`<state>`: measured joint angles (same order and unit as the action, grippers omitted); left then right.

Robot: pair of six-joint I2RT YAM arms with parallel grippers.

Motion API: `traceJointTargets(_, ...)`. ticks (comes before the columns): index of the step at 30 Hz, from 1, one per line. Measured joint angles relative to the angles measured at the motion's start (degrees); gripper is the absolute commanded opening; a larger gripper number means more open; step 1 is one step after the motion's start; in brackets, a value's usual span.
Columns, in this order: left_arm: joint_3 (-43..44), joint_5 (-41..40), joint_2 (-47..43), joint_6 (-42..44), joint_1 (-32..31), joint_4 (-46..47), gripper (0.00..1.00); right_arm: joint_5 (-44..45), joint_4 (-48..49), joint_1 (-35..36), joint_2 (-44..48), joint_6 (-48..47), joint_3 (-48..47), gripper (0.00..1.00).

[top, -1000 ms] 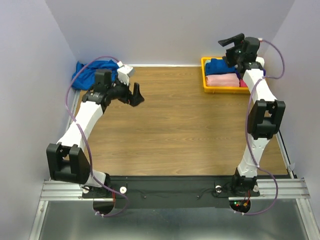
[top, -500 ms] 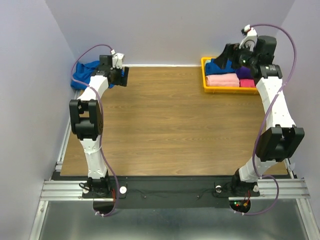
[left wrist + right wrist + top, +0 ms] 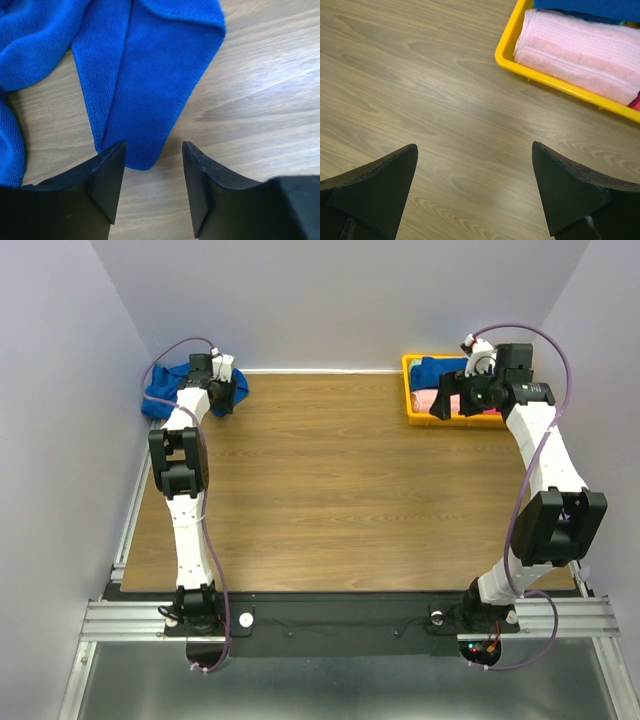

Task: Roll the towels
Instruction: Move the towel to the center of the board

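A crumpled heap of royal-blue towel (image 3: 162,390) lies at the far left corner of the table. In the left wrist view a folded corner of this blue towel (image 3: 150,75) lies flat on the wood. My left gripper (image 3: 234,393) is open and empty, and its fingertips (image 3: 152,146) straddle the tip of that corner just above the table. Another blue towel (image 3: 440,368) lies in the yellow tray; its edge shows in the right wrist view (image 3: 590,7). My right gripper (image 3: 444,406) is open and empty over bare wood (image 3: 475,148) beside the tray's near left corner.
The yellow tray (image 3: 409,390) stands at the far right, its rim in the right wrist view (image 3: 506,48). It holds a rolled pink towel (image 3: 580,55) and a bright pink one (image 3: 492,408). Walls close in on the left, back and right.
My left arm swung to the far left corner and lowered its open gripper onto the blue towel's corner. My right gripper came off the tray and now hangs high over the table beside it.
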<state>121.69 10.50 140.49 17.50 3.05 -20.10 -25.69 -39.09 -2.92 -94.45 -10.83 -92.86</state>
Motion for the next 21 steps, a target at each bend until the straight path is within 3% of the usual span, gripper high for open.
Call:
traceJointTargets(3, 1.62, 0.76, 1.73, -0.13, 0.83, -1.38, 0.53, 0.0, -1.77, 0.0, -0.02, 0.04, -0.7, 1.0)
traceJointTargets(4, 2.03, 1.44, 2.19, -0.5, 1.14, -2.05, 0.49, -0.04, -2.58, 0.0, -0.04, 0.04, -1.42, 1.0)
traceJointTargets(9, 2.97, 4.24, 2.49, -1.97, 1.77, -4.35, 0.05, -0.33, -5.35, 0.0, -0.85, 0.07, -5.97, 1.0)
traceJointTargets(10, 2.93, 5.09, 2.49, -1.95, 1.79, -4.74, 0.0, -0.37, -5.57, 0.0, -1.05, 0.07, -6.56, 1.0)
traceJointTargets(12, 1.62, 5.81, 1.84, -1.31, 1.57, -4.44, 0.0, -0.63, -6.32, 0.0, -1.46, 0.07, -7.52, 1.0)
traceJointTargets(16, -16.2, 6.1, -8.94, -0.28, -1.62, -0.81, 0.0, -1.36, -8.68, -0.02, -2.23, 0.09, -7.91, 1.0)
traceJointTargets(18, -29.51, 7.3, -17.9, -1.07, -6.36, -0.09, 0.0, -1.99, -10.27, -0.07, -2.78, 0.11, -7.91, 1.0)
traceJointTargets(21, -43.82, 9.94, -28.96, -3.98, -19.08, 0.79, 0.0, -2.58, -11.93, -0.13, -3.34, 0.13, -7.91, 1.0)
